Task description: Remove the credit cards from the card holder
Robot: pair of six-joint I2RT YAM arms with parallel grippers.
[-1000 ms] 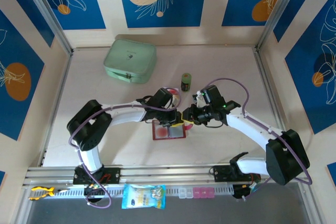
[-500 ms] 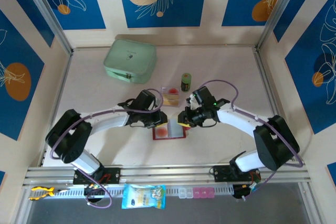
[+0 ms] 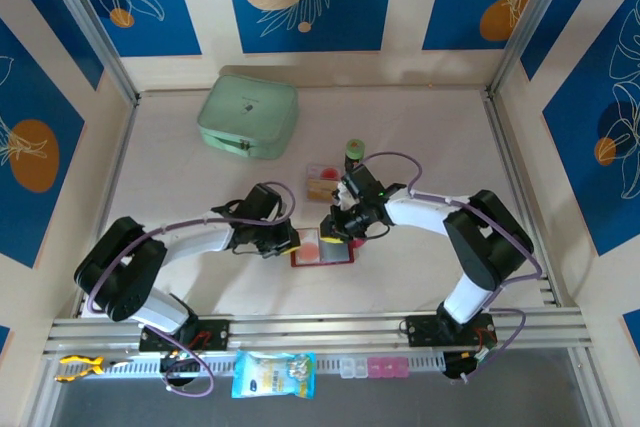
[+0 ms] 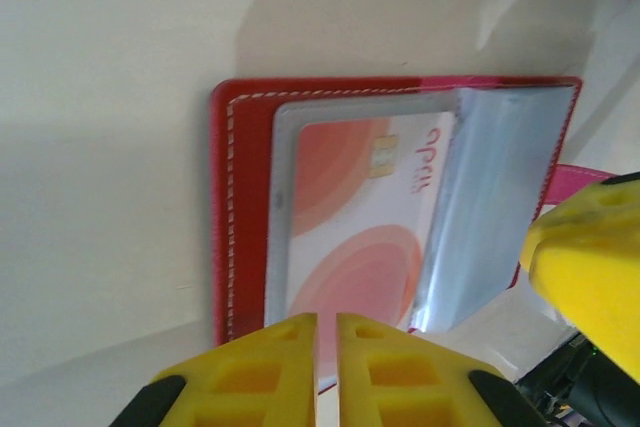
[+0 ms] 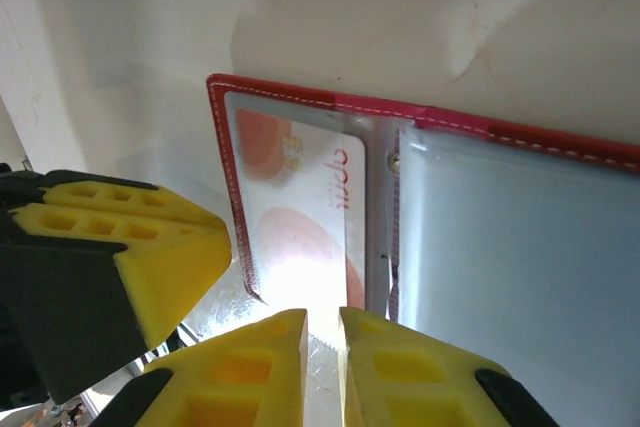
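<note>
The flat dark-red card holder (image 4: 245,207) lies open on the pale table (image 3: 420,147) — an orange-and-white plastic card (image 4: 350,217) sits inside. The left gripper (image 4: 327,347) and right gripper (image 5: 323,347) are nearly shut at its edges — holding something? Cannot tell.

The only lettering is a short red word printed sideways on the credit card (image 4: 360,227) inside the card holder (image 4: 243,207). It might read "opus", though it is blurred and turned.

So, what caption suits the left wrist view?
Left gripper closed at the edge of the open card holder, a credit card showing inside.
</note>
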